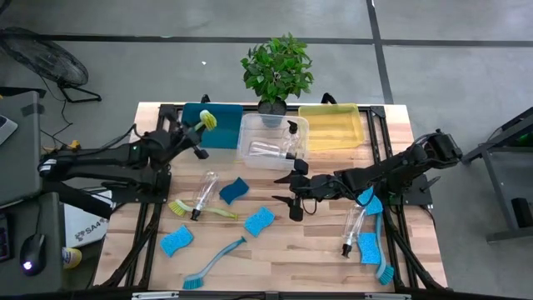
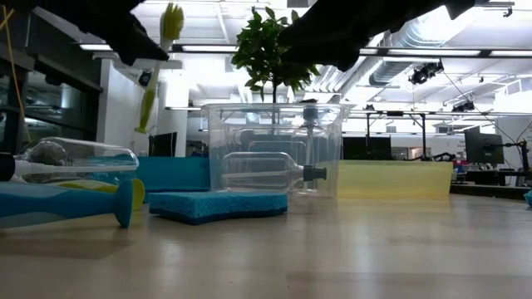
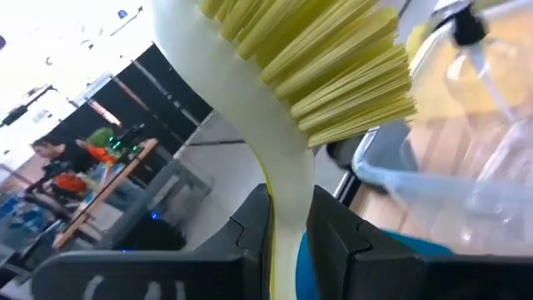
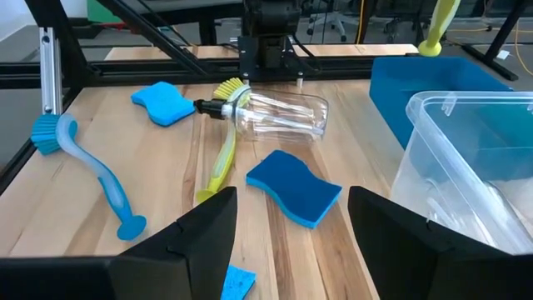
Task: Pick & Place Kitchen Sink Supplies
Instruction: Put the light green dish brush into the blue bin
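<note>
The left gripper (image 3: 289, 229) grips a yellow brush (image 1: 206, 120) over the teal bin (image 1: 225, 137); the right gripper (image 1: 293, 197) hangs part open mid-table.

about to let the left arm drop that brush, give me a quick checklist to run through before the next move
1. Left end effector shut on the yellow-green long-handled dish brush: ok.
2. Brush over the teal bin: ok in the high view; height above it cannot tell.
3. Brush clear of the clear plastic bin beside it: ok, apart.
4. Teal bin has room for the brush: cannot tell, inside partly hidden.
5. Right end effector out of the way: ok, open over the wooden table, away from the teal bin.
</note>
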